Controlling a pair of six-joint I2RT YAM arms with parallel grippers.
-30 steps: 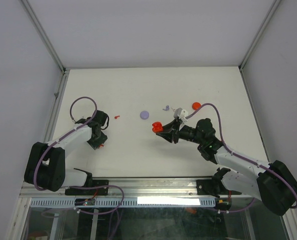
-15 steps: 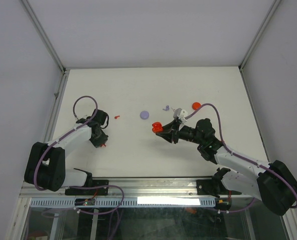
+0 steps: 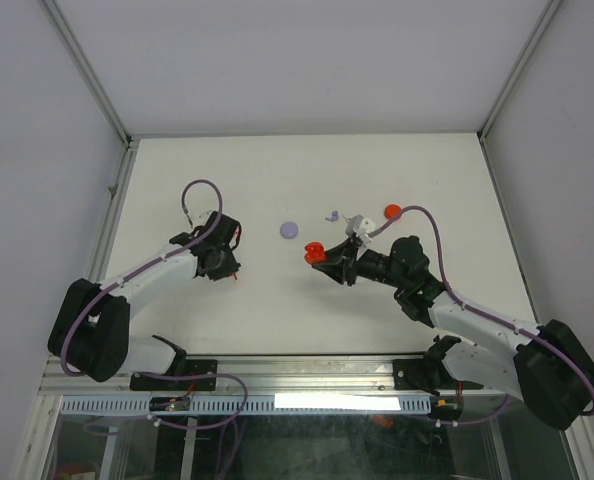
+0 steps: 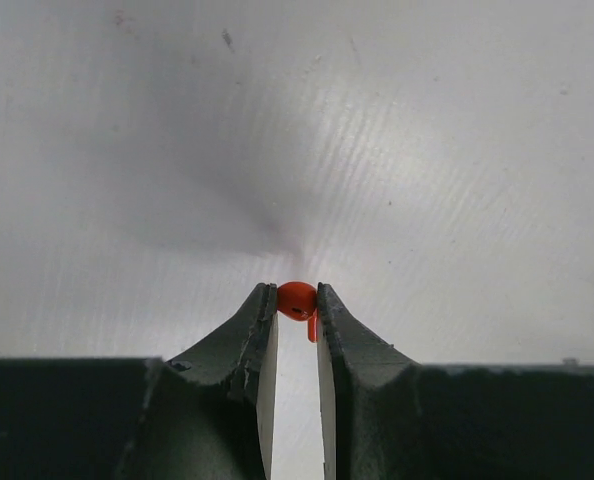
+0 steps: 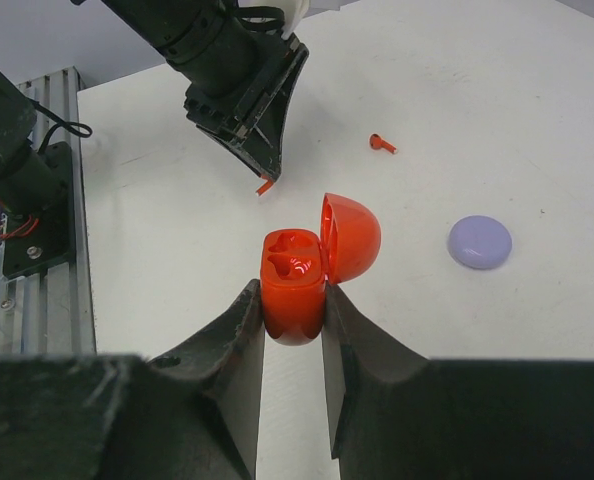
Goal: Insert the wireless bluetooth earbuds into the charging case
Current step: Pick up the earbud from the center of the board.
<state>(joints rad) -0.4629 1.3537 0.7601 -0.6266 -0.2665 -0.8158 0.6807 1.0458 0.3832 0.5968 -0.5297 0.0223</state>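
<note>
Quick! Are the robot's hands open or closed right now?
Left gripper: closed, pinching a red earbud.
Right gripper: closed on the open red charging case.

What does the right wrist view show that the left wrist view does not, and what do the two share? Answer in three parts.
Only the right wrist view: the open red charging case held in the right gripper, a lilac disc and a loose red earbud on the table.
Only the left wrist view: the close detail that the left gripper pinches a red earbud by its round head, at the very tip of the jaws.
Both: that gripper holding that earbud, above the white table.
</note>
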